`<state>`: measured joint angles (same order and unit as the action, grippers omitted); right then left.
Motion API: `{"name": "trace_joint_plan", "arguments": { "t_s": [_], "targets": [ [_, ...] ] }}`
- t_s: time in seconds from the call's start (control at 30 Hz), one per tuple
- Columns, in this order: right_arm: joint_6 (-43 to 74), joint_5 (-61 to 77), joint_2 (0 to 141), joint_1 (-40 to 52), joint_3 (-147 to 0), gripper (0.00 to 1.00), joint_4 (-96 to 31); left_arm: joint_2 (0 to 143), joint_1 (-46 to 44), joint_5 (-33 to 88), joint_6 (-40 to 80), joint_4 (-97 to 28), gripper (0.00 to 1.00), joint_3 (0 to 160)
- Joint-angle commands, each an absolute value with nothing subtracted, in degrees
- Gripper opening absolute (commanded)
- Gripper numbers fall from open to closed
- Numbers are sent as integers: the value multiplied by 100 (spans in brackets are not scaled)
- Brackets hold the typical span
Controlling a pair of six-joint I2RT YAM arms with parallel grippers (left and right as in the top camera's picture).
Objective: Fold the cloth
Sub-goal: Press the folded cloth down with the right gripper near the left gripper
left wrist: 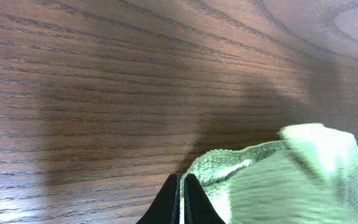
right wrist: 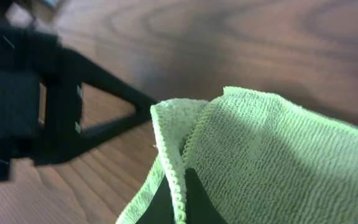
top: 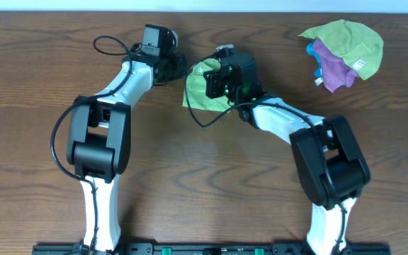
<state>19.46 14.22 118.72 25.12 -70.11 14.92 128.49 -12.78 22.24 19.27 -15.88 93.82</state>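
Observation:
A light green cloth [top: 194, 93] lies partly lifted at the back middle of the wooden table. My left gripper [top: 181, 71] is at its left edge; in the left wrist view the jaws [left wrist: 182, 184] are shut with a thin sliver of the cloth's [left wrist: 291, 180] corner between them. My right gripper [top: 205, 82] is over the cloth's middle; in the right wrist view its jaws [right wrist: 179, 190] are shut on the stitched hem of the cloth [right wrist: 278, 149], which is doubled over there. The left gripper's black fingers [right wrist: 104, 118] show just behind that hem.
A pile of other cloths [top: 342, 46], green over purple and blue, sits at the back right. Bare wooden table [top: 211, 177] lies in front of both arms. The table's back edge is close behind the grippers.

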Motion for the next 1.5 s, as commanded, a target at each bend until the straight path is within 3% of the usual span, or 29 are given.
{"name": "trace_joint_plan", "arguments": {
  "t_s": [0.0, 0.4, 0.5, 0.73, 1.07, 1.1, 1.13, 1.2, 1.23, 1.27, 1.4, 1.47],
  "targets": [
    [1813, 1439, 12044, 2587, -7126, 1, 1428, 12737, -1216, 2154, 1772, -1605, 6, 9507],
    [1817, 1376, 12195, 2869, -7131, 3, 1518, 12298, -1116, 1887, 1623, -1605, 6, 9511],
    [1918, 1380, 12195, 2985, -7137, 8, 1605, 12287, -1116, 1887, 1623, -1605, 6, 9509],
    [2036, 1404, 12193, 3173, -7190, 42, 1603, 12287, -1116, 1887, 1625, -1608, 6, 9511],
    [2270, 2027, 12068, 3109, -7266, 41, 1625, 12186, -1037, 1890, 1625, -1614, 6, 9511],
    [2268, 1984, 12009, 3063, -7266, 43, 1619, 12160, -1004, 1887, 1625, -1625, 6, 9511],
    [2268, 1876, 11885, 2976, -7266, 52, 1557, 12101, -956, 1892, 1627, -1658, 8, 9511],
    [2265, 1697, 11701, 2836, -7266, 69, 1380, 11996, -880, 1894, 1629, -1767, 22, 9511],
    [2255, 1656, 11601, 2751, -7266, 87, 1236, 11922, -838, 1911, 1632, -1865, 29, 9511],
    [2222, 1653, 11463, 2639, -7266, 99, 1015, 11830, -792, 1914, 1660, -2014, 40, 9511],
    [1933, 1911, 10820, 2200, -7266, 99, -89, 11430, -666, 1953, 1750, -2696, 68, 9511],
    [1612, 2158, 10438, 2005, -7266, 99, -635, 11242, -646, 1955, 1820, -2980, 98, 9511]
  ]
}}
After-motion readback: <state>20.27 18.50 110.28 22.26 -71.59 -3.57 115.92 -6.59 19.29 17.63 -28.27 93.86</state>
